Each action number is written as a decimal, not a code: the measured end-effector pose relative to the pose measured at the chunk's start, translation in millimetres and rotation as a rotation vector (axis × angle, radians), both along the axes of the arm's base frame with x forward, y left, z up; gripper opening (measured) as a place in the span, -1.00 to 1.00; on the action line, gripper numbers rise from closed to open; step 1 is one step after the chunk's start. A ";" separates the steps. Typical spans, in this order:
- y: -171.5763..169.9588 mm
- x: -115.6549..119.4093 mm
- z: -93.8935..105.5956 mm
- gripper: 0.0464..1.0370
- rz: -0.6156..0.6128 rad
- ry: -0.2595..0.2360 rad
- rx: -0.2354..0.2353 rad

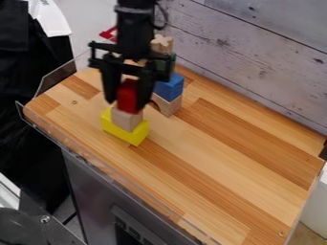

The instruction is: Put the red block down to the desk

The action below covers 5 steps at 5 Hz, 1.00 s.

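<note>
The black gripper hangs over the left part of the wooden desk, pointing down. Its fingers are closed on the red block, one on each side. Directly under the red block stands a plain wooden block, which rests in the yellow block. Whether the red block touches the plain one or hangs just above it, I cannot tell.
Just right of and behind the gripper, a blue block sits on a plain arch-shaped block. A plain block with a cross-shaped top is farther back. A whitewashed plank wall borders the right rear.
</note>
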<state>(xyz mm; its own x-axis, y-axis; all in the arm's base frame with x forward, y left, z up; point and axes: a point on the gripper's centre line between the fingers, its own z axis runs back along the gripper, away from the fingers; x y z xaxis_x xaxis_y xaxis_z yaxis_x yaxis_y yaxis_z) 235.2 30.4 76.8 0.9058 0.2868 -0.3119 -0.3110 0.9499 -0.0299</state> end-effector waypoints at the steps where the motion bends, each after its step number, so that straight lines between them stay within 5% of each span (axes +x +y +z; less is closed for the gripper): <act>1: -43.7 8.7 9.0 0.04 -0.098 -0.004 0.012; 3: -107.5 22.1 -16.0 0.04 -0.221 0.010 0.000; 5: -109.9 23.5 -54.0 0.04 -0.237 0.061 -0.044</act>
<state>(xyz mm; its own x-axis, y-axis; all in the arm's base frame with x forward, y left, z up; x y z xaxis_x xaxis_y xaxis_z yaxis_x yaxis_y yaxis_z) 258.7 -79.5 22.8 0.9251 0.0539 -0.3760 -0.0826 0.9947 -0.0605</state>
